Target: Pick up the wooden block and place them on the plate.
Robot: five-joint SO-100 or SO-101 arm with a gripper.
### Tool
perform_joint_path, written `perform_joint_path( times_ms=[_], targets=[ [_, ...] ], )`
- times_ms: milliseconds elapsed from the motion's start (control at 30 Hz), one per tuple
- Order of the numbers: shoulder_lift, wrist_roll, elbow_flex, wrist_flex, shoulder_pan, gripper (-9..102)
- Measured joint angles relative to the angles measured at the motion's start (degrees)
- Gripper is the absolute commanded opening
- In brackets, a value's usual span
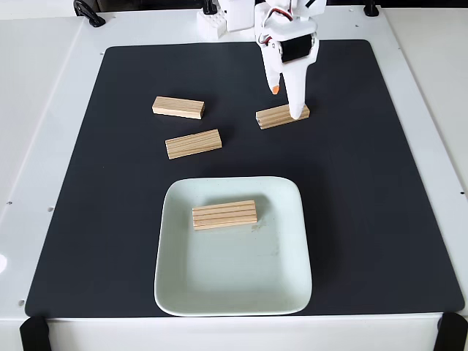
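Pale wooden blocks lie across the fixed view. One wooden block (224, 214) rests flat on the mint-green plate (234, 281), in its upper half. Two more lie on the black mat at the left, one (178, 107) farther back and one (193, 143) nearer the plate. Another block (276, 117) lies at the upper right under my white gripper (286, 101). The gripper is open and reaches down over this block: one finger (297, 102) covers the block's right end, while the orange-tipped finger (275, 86) hangs just behind it. Nothing is lifted.
A black mat (365, 183) covers most of the white table (36, 110). The arm's white base (219, 18) stands at the back edge. Black clamps sit at the table's front corners (33, 333) and at the back left (88, 11).
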State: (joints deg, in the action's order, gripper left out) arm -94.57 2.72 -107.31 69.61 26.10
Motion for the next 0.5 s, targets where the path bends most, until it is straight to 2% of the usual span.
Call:
perform_joint_path(
  times_ms=[200, 500],
  targets=[
    [2.2, 0.0, 0.0, -4.8, 0.7, 30],
    [3.7, 0.0, 0.0, -5.1, 0.6, 30]
  ],
)
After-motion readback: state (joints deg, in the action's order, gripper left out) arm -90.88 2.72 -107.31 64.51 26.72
